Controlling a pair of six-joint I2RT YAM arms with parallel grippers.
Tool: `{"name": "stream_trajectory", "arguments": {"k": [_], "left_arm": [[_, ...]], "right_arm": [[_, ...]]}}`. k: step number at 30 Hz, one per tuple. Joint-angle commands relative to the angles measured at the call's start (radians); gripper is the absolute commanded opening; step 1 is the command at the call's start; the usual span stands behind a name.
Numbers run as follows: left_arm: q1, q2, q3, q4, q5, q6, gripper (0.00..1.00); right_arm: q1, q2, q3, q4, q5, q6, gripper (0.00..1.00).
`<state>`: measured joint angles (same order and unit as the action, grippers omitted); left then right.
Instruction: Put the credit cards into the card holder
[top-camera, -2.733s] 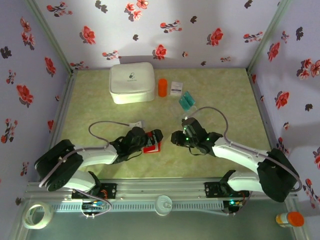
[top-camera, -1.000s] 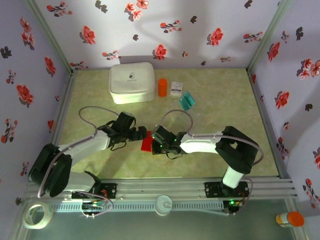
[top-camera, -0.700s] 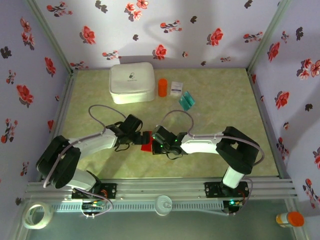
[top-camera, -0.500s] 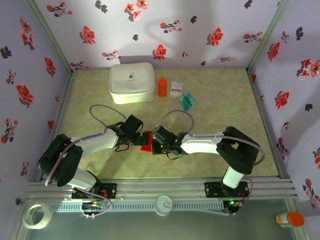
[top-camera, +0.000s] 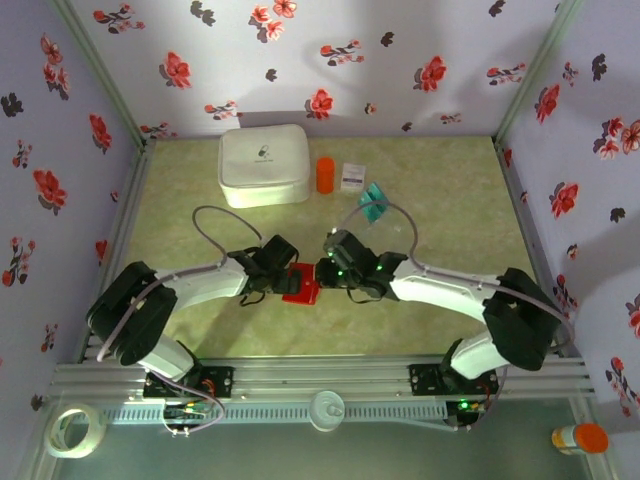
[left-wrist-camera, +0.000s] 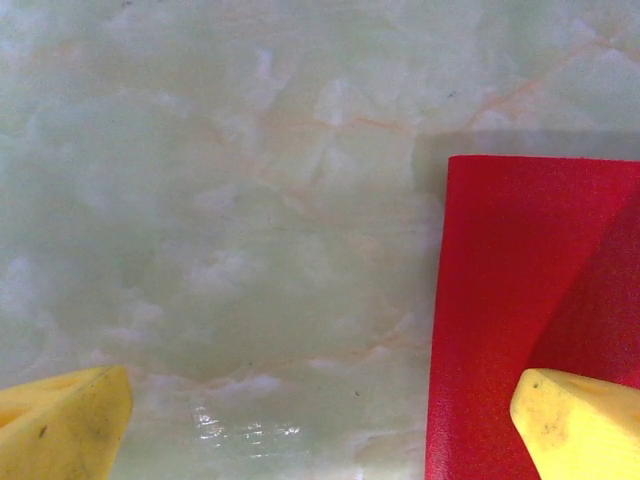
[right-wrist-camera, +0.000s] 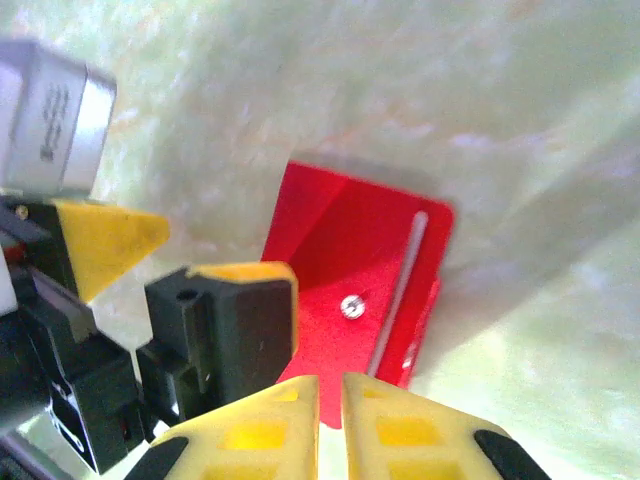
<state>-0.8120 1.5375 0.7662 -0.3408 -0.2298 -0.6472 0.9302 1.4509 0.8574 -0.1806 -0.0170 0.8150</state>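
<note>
Between the grippers, wallet (top-camera: 300, 285) lies flat: left gripper (left-wrist-camera: 320, 430) spread, one fingertip over its edge; right gripper (right-wrist-camera: 330, 420) pressed together at opposite side; cards (top-camera: 373, 201) well beyond, nearer the right one.

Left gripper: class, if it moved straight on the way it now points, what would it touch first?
Probably the card holder: the open left gripper straddles its edge, one finger over the red cover, the other over bare table. Depth is unclear, so the gap is uncertain.
</note>
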Motion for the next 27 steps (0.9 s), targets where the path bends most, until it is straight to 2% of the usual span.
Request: {"name": "stream_trajectory", "arguments": {"k": [1, 5, 7, 23, 27], "left_arm": [[-0.036, 0.052, 0.003, -0.056, -0.032, -0.012, 1.00], [-0.048, 0.053, -0.008, -0.047, -0.040, -0.029, 1.00], [-0.054, 0.048, -0.014, -0.041, -0.040, -0.033, 1.00], [-0.058, 0.032, -0.041, -0.020, -0.040, -0.041, 1.00], [-0.057, 0.032, -0.039, -0.020, -0.039, -0.038, 1.00]], "right_arm": [[-0.037, 0.007, 0.014, -0.125, 0.015, -0.044, 0.20], [-0.048, 0.040, 0.042, -0.151, -0.019, -0.068, 0.31], [-0.047, 0.061, 0.056, -0.154, -0.033, -0.070, 0.33], [-0.038, 0.124, 0.076, -0.092, -0.077, -0.042, 0.39], [-0.030, 0.147, 0.084, -0.088, -0.078, -0.039, 0.37]]}}
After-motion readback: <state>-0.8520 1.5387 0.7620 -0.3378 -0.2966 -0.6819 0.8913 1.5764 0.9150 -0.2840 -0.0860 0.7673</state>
